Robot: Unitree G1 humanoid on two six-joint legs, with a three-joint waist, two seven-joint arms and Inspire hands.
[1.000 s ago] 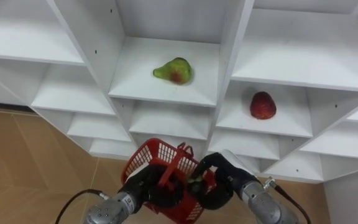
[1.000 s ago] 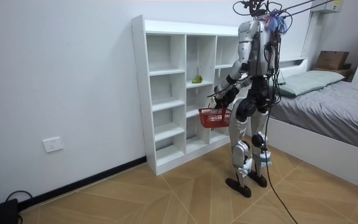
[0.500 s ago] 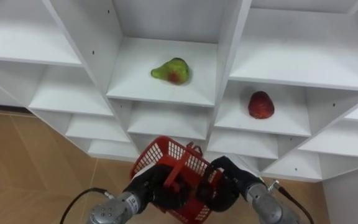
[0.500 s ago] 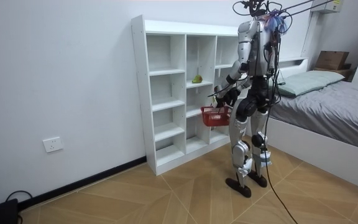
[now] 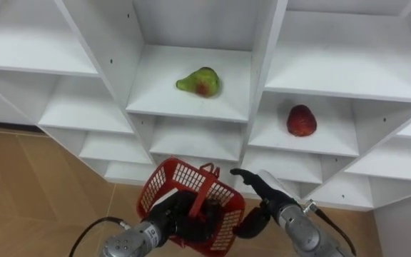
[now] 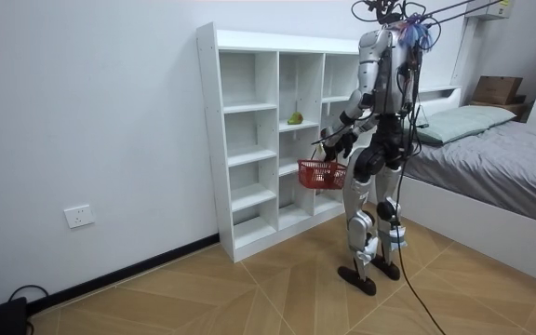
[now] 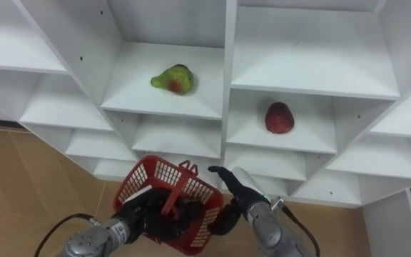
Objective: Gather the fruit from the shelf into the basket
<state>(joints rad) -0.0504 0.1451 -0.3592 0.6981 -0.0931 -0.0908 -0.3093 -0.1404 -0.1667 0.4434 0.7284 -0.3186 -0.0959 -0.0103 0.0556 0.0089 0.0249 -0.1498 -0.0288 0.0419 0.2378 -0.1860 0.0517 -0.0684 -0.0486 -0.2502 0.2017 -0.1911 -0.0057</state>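
The robot stands close before the white closet (image 5: 270,57). Its left hand (image 5: 168,218) has the fingers curled around the handle of the red basket (image 5: 183,175) and holds it low in front of the shelves, probably so that fruits can be dropped in. The right hand (image 5: 264,198) is just right of the basket, fingers spread wide and holding nothing. The pear (image 5: 200,81) lies on the middle shelf, and the red fruit (image 5: 301,120) on a lower shelf to the right, both not yet collected.
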